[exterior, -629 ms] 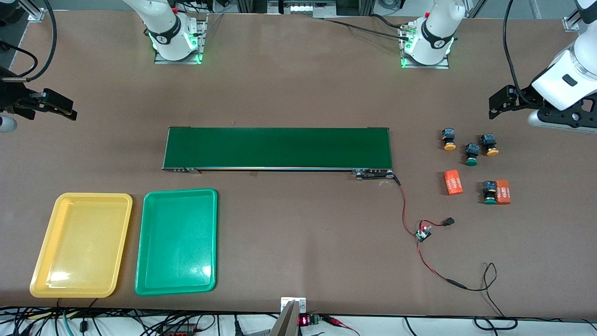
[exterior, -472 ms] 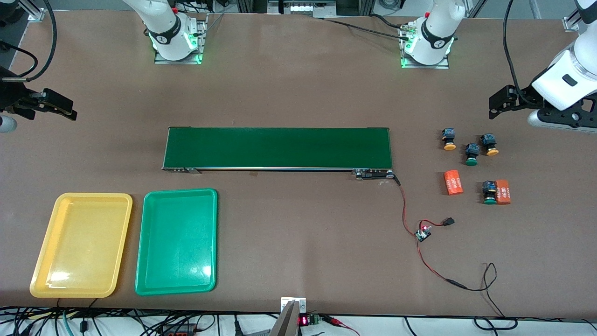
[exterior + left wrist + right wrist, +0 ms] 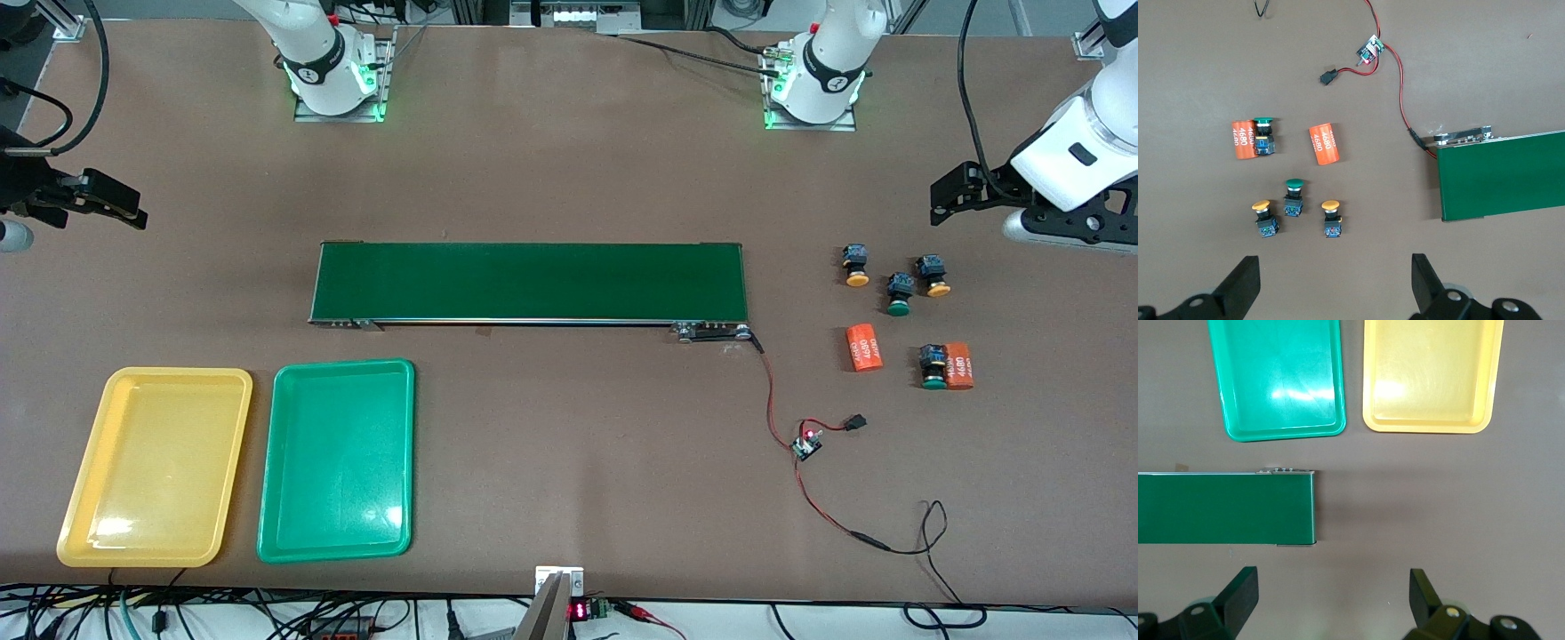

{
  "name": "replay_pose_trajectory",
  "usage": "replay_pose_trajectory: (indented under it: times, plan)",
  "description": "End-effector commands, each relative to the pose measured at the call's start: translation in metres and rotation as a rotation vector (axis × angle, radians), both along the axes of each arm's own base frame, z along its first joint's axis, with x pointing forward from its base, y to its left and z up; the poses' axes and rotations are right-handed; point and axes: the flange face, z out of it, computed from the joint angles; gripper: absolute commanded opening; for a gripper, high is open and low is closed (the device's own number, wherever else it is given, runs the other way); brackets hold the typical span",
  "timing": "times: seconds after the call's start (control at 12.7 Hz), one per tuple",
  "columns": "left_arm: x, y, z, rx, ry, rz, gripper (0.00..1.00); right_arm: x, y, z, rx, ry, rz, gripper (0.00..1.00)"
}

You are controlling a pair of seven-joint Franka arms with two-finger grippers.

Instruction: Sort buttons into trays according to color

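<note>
Four buttons (image 3: 893,293) clustered at three o'clock off the conveyor belt (image 3: 529,283), ready for feeding. Yellow tray (image 3: 156,467) and green tray (image 3: 338,460) at seven o'clock, bare, awaiting sorting. Left gripper (image 3: 1335,290) spread wide above the buttons; right gripper (image 3: 1333,607) spread, waiting over the belt's other end.

The right gripper (image 3: 1331,600) shows 2 dark fingers (image 3: 1241,590) spread wide along the lower edge. In the upper frame the green tray (image 3: 1278,430) and yellow tray (image 3: 1431,425) lie beside each other, apart. The conveyor belt (image 3: 1225,508) ends mid-frame.
</note>
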Motion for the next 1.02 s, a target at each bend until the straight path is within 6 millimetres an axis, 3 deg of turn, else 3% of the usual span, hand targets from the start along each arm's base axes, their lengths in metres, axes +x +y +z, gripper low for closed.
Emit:
replay_pose_trajectory:
  times: [0.0,0.16,0.39,0.63,0.94]
  plan:
    - [0.003,0.002,0.0,-0.019,0.017,0.009,1.0,-0.001,0.002,-0.002,0.011,0.004,-0.003,1.0]
    - [0.002,0.002,0.0,-0.023,0.023,0.008,1.0,0.005,0.002,-0.014,0.01,0.027,0.006,1.0]
    - [0.006,-0.005,-0.018,-0.027,0.084,-0.005,1.0,0.014,-0.001,-0.035,0.009,0.066,0.006,1.0]
    - [0.023,-0.004,-0.04,-0.028,0.12,-0.006,1.0,0.012,0.0,-0.059,0.011,0.176,0.012,1.0]
    - [0.045,0.015,-0.115,-0.009,0.237,0.028,1.0,0.009,-0.002,-0.066,0.001,0.22,0.034,1.0]
